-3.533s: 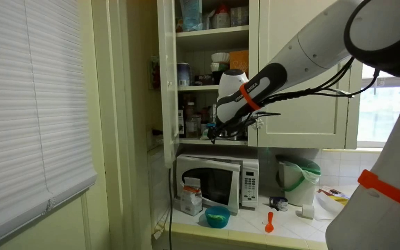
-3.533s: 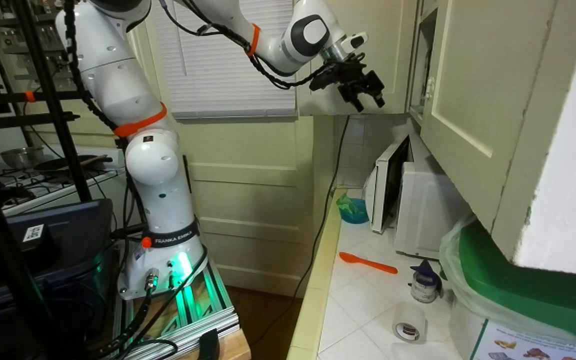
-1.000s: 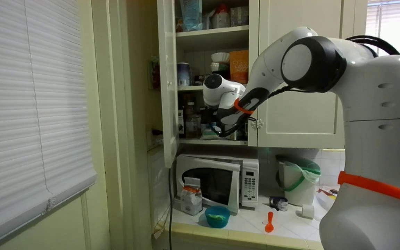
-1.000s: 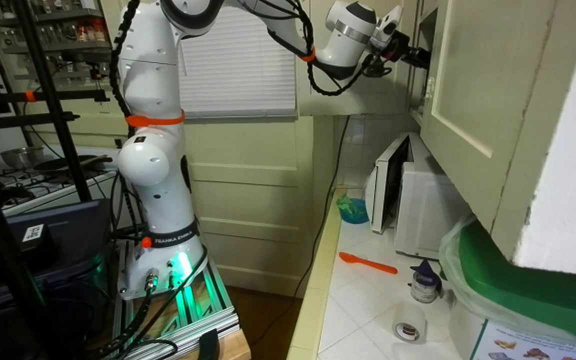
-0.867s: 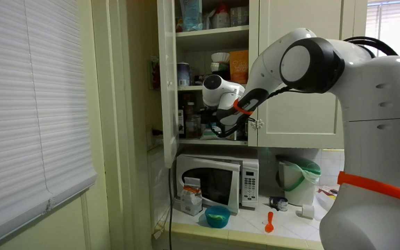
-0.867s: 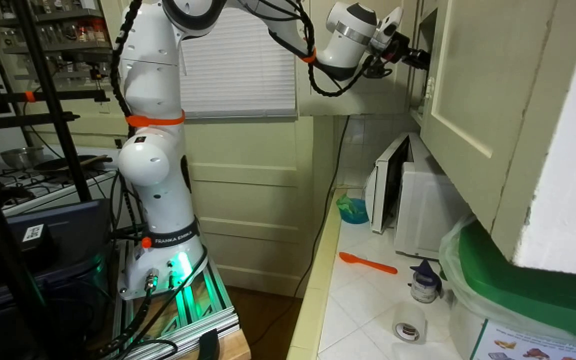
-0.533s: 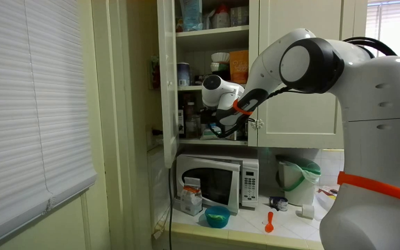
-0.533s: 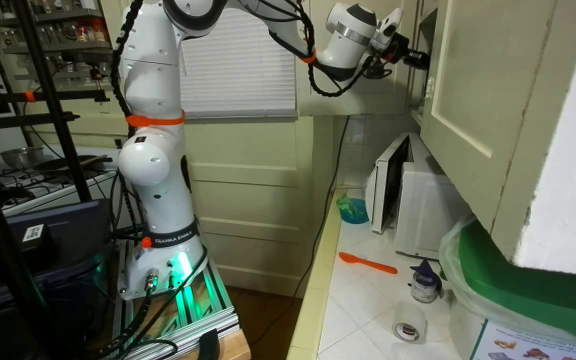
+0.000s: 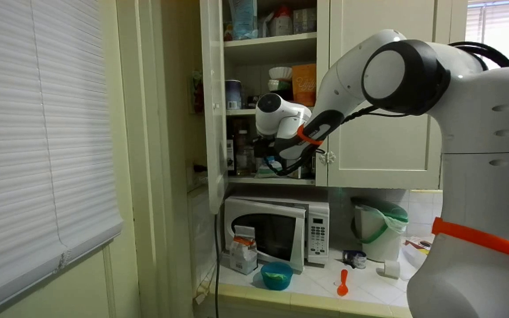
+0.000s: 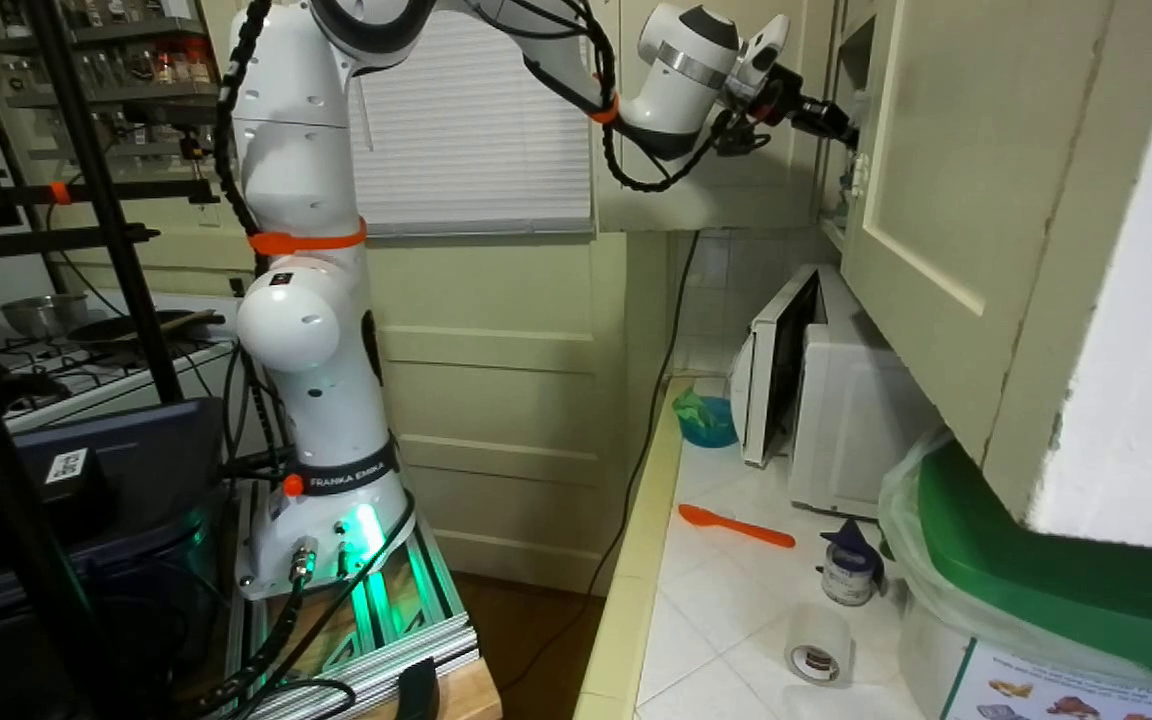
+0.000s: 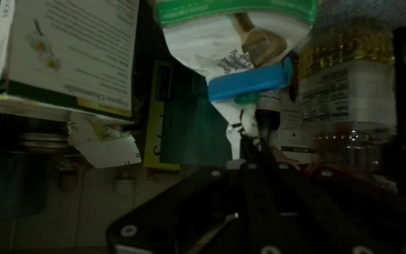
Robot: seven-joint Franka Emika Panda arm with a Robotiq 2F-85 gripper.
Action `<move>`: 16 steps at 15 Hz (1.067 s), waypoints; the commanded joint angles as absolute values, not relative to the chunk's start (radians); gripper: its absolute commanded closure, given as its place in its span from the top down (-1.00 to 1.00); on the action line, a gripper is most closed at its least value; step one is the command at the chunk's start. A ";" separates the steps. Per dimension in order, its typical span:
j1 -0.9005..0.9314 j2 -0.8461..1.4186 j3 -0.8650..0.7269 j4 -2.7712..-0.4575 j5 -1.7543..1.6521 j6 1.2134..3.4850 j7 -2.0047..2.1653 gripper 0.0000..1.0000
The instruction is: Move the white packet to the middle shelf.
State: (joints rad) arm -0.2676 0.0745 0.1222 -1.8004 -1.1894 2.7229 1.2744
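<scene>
In the wrist view the white packet (image 11: 203,44), with a green band and a blue clip (image 11: 248,82), hangs into the picture from the top. My gripper (image 11: 253,146) is shut on its narrow, crumpled end beyond the clip. An exterior view shows the packet (image 9: 267,169) low in the cupboard, at the lowest board, partly covered by the arm. The gripper (image 10: 841,130) reaches past the cupboard's edge there, its fingertips partly hidden. Above it runs the middle shelf (image 9: 240,112), a white board whose right part the wrist hides.
Close around the packet stand a chamomile tea box (image 11: 72,60) and an oil bottle (image 11: 347,88). The middle shelf bears a blue can (image 9: 233,93), bowls and an orange pouch (image 9: 304,84). An open cupboard door (image 9: 212,110) stands left; a microwave (image 9: 276,229) is below.
From above the counter, the arm has swung into the cupboard. In the last second the gripper has closed on the packet's end, and the wrist has drawn back slightly from the cupboard.
</scene>
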 commanded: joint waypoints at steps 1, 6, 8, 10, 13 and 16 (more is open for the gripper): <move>-0.271 -0.039 0.127 -1.921 -1.161 2.755 1.222 -0.99; -0.260 -0.125 0.129 -1.976 -1.084 2.771 1.115 -0.99; -0.250 -0.155 0.129 -1.985 -1.053 2.777 1.079 -0.99; -0.239 -0.183 0.128 -1.991 -1.026 2.779 1.042 -0.99; -0.215 -0.217 0.122 -1.986 -0.947 2.774 0.964 -0.99; -0.197 -0.247 0.115 -1.963 -0.882 2.763 0.903 -0.99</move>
